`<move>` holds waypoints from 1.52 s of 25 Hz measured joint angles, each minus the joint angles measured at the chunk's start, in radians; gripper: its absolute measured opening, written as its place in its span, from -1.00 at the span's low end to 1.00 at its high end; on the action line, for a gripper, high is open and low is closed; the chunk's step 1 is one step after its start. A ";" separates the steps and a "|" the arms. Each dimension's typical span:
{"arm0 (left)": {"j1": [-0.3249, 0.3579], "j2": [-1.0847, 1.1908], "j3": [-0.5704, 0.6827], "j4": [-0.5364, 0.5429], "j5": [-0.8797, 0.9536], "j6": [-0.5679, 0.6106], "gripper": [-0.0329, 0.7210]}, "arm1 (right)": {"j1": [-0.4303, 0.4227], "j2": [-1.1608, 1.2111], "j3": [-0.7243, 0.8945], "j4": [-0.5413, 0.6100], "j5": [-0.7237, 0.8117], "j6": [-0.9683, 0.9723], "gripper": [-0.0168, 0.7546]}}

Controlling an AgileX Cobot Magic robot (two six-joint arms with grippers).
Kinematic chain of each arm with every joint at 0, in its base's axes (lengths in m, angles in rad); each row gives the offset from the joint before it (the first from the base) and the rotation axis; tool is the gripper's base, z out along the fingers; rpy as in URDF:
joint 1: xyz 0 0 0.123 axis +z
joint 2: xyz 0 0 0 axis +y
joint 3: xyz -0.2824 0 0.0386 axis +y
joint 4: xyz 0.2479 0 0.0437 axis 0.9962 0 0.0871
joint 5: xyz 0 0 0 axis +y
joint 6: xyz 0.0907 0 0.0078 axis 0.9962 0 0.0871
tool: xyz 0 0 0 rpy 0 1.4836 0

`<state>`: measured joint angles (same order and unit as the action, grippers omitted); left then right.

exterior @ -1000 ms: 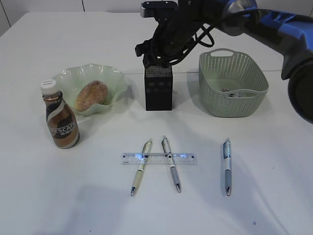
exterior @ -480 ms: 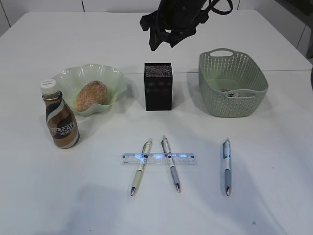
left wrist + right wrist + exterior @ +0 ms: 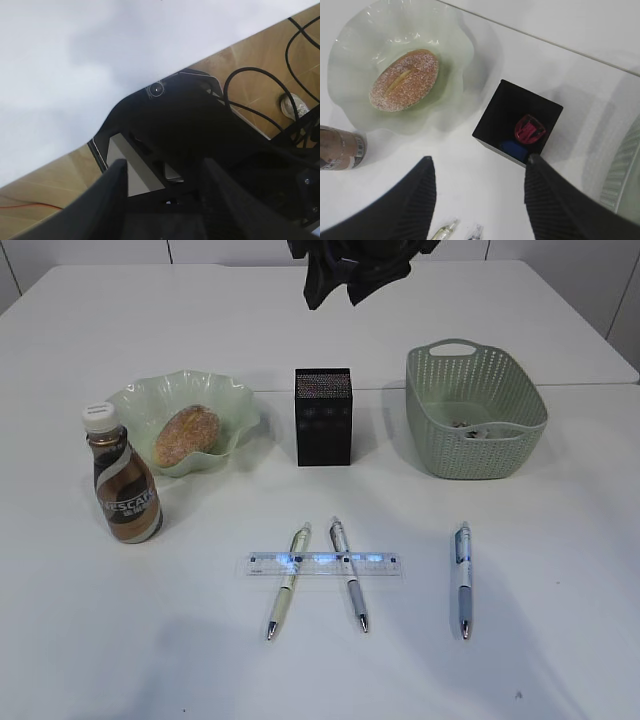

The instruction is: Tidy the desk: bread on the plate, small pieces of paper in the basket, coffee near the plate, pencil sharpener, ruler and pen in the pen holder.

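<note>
Black mesh marks your pen holder (image 3: 323, 416) at mid tabletop (image 3: 120, 640), and the right wrist view shows a red item (image 3: 529, 128) and a blue one (image 3: 512, 148) lying inside it (both too small to name). Your bread (image 3: 187, 434) sits in the plate (image 3: 230, 400), with the coffee (image 3: 124, 476) just beside the plate's near left rim. Paper scraps lie in the basket (image 3: 475, 405). Your ruler (image 3: 322, 564) rests across two pens (image 3: 287, 580) (image 3: 349, 573); a third pen (image 3: 463, 578) lies apart to the right. Your right gripper (image 3: 479, 197) hangs above the holder, jaws spread and empty. Your left gripper (image 3: 161, 187) is off the tabletop edge, jaws likewise parted, gripping nothing.
</note>
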<state>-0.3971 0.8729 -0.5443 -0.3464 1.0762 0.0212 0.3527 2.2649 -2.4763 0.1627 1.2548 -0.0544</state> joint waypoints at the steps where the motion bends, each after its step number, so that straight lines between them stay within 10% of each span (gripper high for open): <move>1: 0.000 0.000 0.000 0.000 0.000 0.000 -0.04 | 0.000 -0.010 0.011 0.002 0.000 0.000 0.20; 22: 0.000 0.000 0.000 0.000 0.000 0.000 -0.04 | 0.000 -0.436 0.751 0.012 -0.004 -0.087 0.19; 38: 0.000 0.000 0.000 0.059 -0.011 0.000 -0.04 | 0.000 -0.538 0.853 0.012 -0.006 -0.454 0.19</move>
<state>-0.3971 0.8729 -0.5443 -0.2871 1.0656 0.0212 0.3527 1.7270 -1.6237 0.1752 1.2488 -0.5086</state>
